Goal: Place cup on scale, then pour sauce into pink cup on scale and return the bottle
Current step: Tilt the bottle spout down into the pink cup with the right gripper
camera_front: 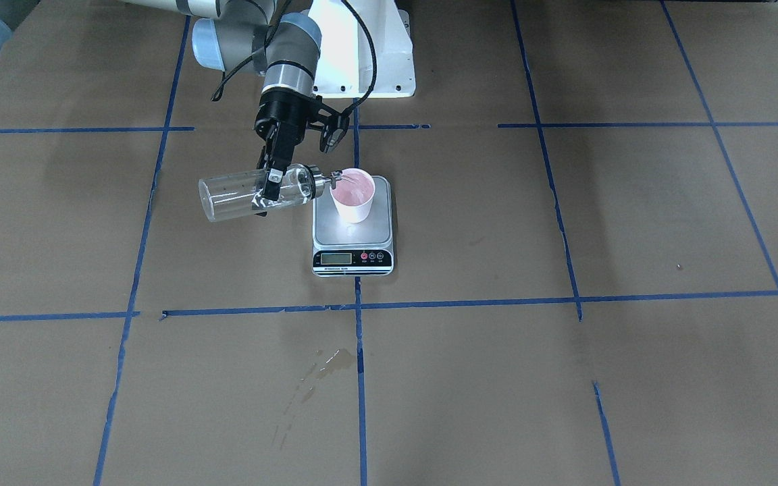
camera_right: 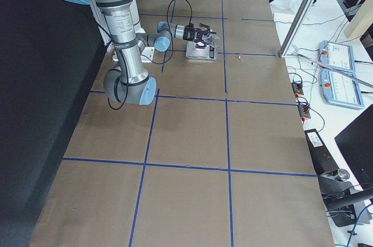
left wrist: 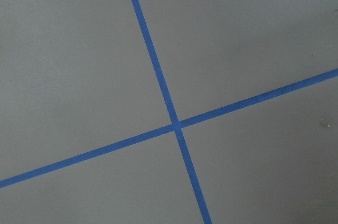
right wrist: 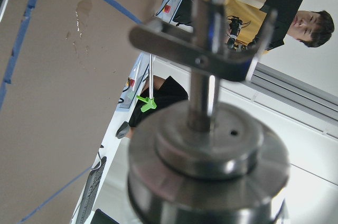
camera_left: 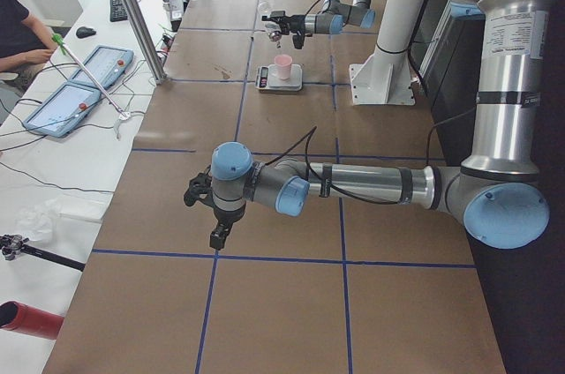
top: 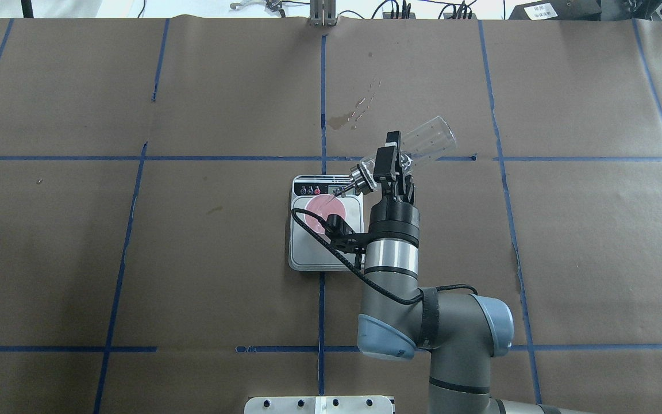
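Observation:
The cup [camera_front: 354,196], white outside and pink inside, stands upright on the steel platform of the scale [camera_front: 353,236] near the table's middle. My right gripper [camera_front: 271,185] is shut on the clear glass bottle [camera_front: 240,192] and holds it tilted nearly level. Its metal spout [camera_front: 331,177] is over the cup's rim. The overhead view shows the bottle [top: 423,141], cup [top: 319,207] and scale [top: 308,253]. The right wrist view shows the collar and spout [right wrist: 208,145] close up. My left gripper [camera_left: 216,228] hangs over bare table far from the scale; I cannot tell whether it is open or shut.
A dried stain [camera_front: 328,364] marks the brown paper on the operators' side of the scale. The robot's white base [camera_front: 362,47] stands behind the scale. Blue tape lines [left wrist: 177,124] cross the table. An operator's desk with tablets [camera_left: 79,83] lies beyond the table's edge.

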`<state>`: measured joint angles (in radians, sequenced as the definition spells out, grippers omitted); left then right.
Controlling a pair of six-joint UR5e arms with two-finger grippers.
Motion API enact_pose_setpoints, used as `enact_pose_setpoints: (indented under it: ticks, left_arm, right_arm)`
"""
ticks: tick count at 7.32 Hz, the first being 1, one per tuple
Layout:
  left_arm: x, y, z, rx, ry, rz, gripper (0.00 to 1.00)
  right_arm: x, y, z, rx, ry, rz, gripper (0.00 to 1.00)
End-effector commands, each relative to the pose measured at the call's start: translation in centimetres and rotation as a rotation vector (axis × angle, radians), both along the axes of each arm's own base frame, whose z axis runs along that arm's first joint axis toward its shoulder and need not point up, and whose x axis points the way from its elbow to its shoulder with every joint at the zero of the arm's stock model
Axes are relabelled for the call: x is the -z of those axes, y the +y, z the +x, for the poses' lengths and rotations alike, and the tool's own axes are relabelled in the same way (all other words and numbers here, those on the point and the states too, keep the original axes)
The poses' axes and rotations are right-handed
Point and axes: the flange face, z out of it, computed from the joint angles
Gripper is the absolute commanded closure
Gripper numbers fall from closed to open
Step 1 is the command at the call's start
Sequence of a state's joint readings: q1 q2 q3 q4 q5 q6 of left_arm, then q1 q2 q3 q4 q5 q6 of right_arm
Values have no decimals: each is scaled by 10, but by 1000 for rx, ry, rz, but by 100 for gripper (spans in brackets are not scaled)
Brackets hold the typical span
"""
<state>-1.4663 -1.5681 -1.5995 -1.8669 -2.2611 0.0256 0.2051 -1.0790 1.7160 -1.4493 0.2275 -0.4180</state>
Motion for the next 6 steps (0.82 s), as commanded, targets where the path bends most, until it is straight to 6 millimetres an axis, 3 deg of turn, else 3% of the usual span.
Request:
enact_pose_setpoints:
  ticks: [1,6]
  left_arm:
    - [2,0,0,1,1,2,0]
    - [4,-1,0,2,1,6,0]
  right_arm:
    - [-11,2,3,15,-97,-8,100]
    - [-5,8,7,32,-405,-18,100]
